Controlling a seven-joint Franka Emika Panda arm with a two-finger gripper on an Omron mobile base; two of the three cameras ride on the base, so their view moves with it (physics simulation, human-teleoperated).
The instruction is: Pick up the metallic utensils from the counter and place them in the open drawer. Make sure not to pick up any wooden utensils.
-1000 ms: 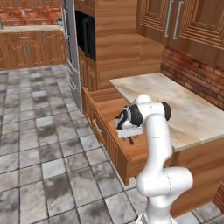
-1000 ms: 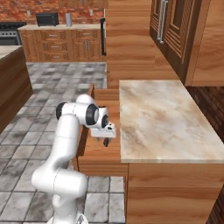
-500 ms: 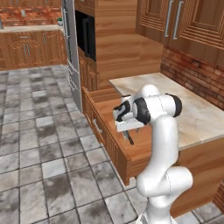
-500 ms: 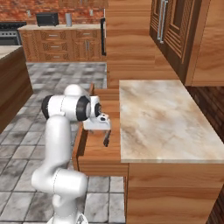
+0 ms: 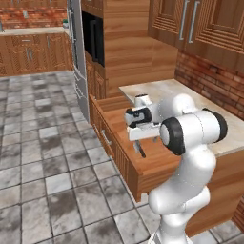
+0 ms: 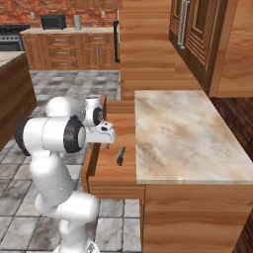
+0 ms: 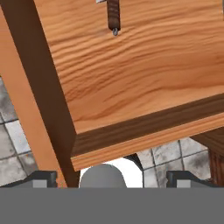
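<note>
**Knife is in the drawer, jaws empty: next we back out clean**

We read the gripper (image 6: 106, 141) as spread wide with nothing between the fingers; in the hand view the two tips sit far apart at the bottom edge, with bare drawer floor between them and the knife.

The knife (image 6: 120, 155) lies flat on the floor of the open drawer (image 5: 125, 164), well clear of the gripper. Hand view shows its dark ribbed handle (image 7: 113, 15) at the top edge; the blade is cut off there, so we can't judge its exact lie from that camera. The left base view shows it as a dark sliver (image 5: 140, 149) just below the hand.

Our judgement on the step: release looks done, so the job now is retreat.
- Lift straight up before swinging, since the hand hangs low over the drawer (front wall and the counter edge are both near).
- Keep the fingers apart on the way out; closing here gains nothing and could catch the knife.
- Don't nudge the drawer front (image 6: 91, 163) with the arm.

Containers: the drawer holds the knife and, as far as we can see, nothing else. The counter (image 6: 183, 133) beside it looks bare in both base views.
</note>
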